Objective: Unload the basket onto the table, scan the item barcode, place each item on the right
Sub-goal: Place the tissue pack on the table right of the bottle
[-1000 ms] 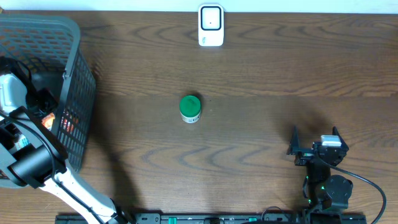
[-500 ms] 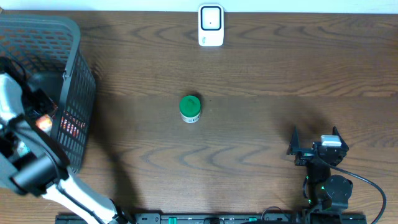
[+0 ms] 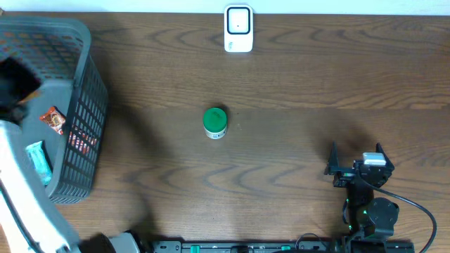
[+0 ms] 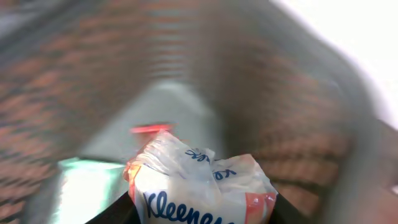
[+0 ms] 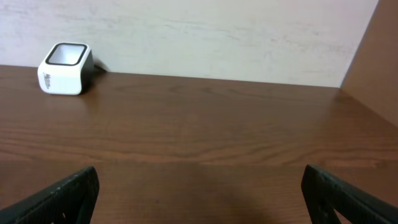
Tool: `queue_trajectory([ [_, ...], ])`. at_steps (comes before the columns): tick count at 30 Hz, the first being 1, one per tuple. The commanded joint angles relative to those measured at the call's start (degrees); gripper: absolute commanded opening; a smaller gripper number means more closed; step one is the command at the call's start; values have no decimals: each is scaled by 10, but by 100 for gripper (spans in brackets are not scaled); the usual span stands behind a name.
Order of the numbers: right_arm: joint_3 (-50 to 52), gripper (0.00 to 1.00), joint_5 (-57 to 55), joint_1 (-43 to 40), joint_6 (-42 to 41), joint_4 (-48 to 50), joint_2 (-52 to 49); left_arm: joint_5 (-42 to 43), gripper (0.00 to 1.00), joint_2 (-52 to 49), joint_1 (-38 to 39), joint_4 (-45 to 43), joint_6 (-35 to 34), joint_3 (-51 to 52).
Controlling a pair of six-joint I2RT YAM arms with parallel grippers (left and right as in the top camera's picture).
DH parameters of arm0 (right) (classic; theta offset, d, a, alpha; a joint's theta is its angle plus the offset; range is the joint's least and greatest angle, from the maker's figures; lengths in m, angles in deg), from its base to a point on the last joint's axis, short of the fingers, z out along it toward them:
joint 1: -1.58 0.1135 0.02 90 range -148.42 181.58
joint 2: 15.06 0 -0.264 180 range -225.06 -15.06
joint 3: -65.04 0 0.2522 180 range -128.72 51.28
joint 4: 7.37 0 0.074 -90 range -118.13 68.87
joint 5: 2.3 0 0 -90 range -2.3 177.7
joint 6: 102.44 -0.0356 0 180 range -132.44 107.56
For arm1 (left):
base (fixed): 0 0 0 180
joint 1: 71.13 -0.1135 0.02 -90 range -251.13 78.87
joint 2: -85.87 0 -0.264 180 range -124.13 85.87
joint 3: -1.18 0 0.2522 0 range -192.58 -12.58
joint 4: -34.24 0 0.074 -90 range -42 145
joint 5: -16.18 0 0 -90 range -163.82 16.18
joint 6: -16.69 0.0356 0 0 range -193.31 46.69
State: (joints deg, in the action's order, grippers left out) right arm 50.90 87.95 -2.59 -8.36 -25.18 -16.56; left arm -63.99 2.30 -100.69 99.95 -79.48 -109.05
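In the left wrist view my left gripper point(image 4: 202, 214) is shut on the item, a white Kleenex tissue pack point(image 4: 199, 180) with orange corners, held above the blurred inside of the grey basket point(image 4: 74, 74). From overhead, the left arm point(image 3: 21, 190) looms large over the basket's left side, and I cannot make out its fingers there. The white barcode scanner point(image 3: 238, 28) stands at the far edge of the table, also seen in the right wrist view as the scanner point(image 5: 64, 60). My right gripper point(image 3: 355, 169) rests open and empty at the front right.
The grey mesh basket point(image 3: 84, 105) at the far left holds a red packet point(image 3: 53, 118) and a teal packet point(image 3: 39, 158). A green-lidded jar point(image 3: 215, 121) stands mid-table. A wall runs behind the scanner.
The left arm has risen out of the basket toward the camera with the tissue pack, uncovering the red and teal packets. The right arm has not moved.
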Motion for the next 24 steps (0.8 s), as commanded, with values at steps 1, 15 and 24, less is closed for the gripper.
queue_trajectory([
  [1,1,99,1,5,7,-2,1,118,45,49,136,-3,-20,-5],
  [15,1,99,1,5,7,-2,1,-78,47,-222,702,-82,-110,-4],
  [24,1,99,1,5,7,-2,1,-73,47,-392,715,-112,-169,-4],
])
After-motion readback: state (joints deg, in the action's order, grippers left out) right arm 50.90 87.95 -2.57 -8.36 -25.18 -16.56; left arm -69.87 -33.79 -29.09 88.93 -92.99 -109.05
